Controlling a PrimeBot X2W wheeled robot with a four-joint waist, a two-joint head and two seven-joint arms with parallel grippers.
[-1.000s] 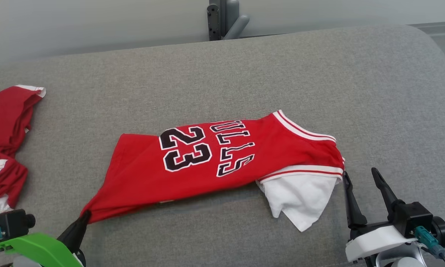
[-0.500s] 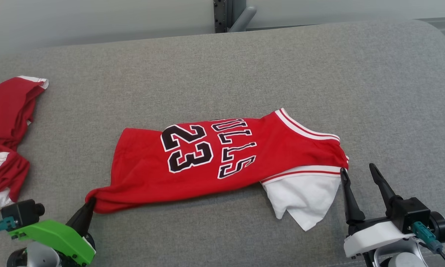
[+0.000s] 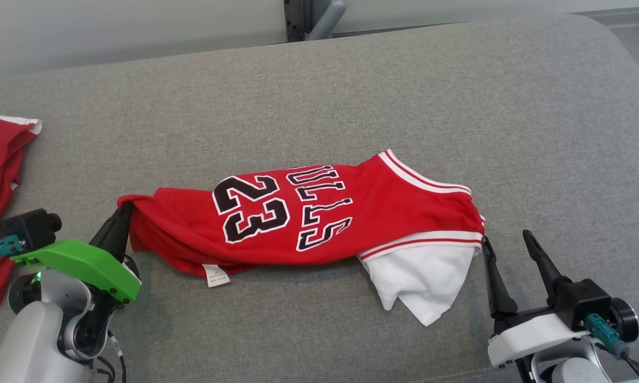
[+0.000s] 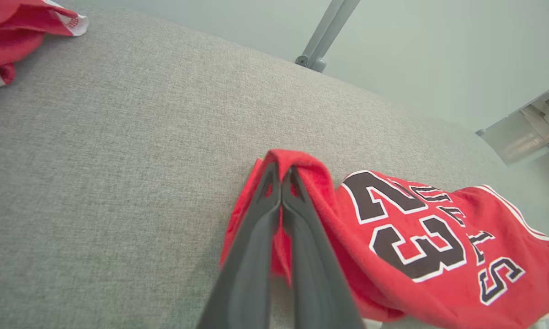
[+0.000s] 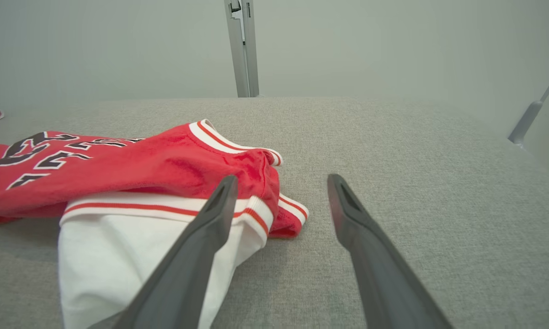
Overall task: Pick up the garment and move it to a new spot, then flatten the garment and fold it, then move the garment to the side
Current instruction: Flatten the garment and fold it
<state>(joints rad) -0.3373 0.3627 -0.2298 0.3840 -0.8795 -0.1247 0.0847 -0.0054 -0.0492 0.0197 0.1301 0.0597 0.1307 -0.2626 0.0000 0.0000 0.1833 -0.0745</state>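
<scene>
A red jersey (image 3: 298,223) with a black "23" and a white inner part lies folded lengthwise on the grey couch cushion (image 3: 351,106). My left gripper (image 3: 125,208) is shut on the jersey's bunched left end, lifting it off the cushion; the left wrist view shows its closed fingers (image 4: 281,176) pinching the red cloth (image 4: 393,237). My right gripper (image 3: 504,238) stands open just right of the jersey's striped right edge. In the right wrist view one finger (image 5: 210,219) overlaps the white-and-red hem (image 5: 164,205), and the gripper (image 5: 281,180) holds nothing.
Another red and white garment (image 3: 0,159) lies crumpled at the cushion's left edge, also in the left wrist view (image 4: 23,27). A grey metal post (image 3: 308,18) rises behind the cushion. A white care label (image 3: 215,275) hangs under the jersey.
My left gripper has carried the jersey's left end up and back across the cushion, folding it over and exposing the care label. The head camera has shifted slightly. The right gripper stays open.
</scene>
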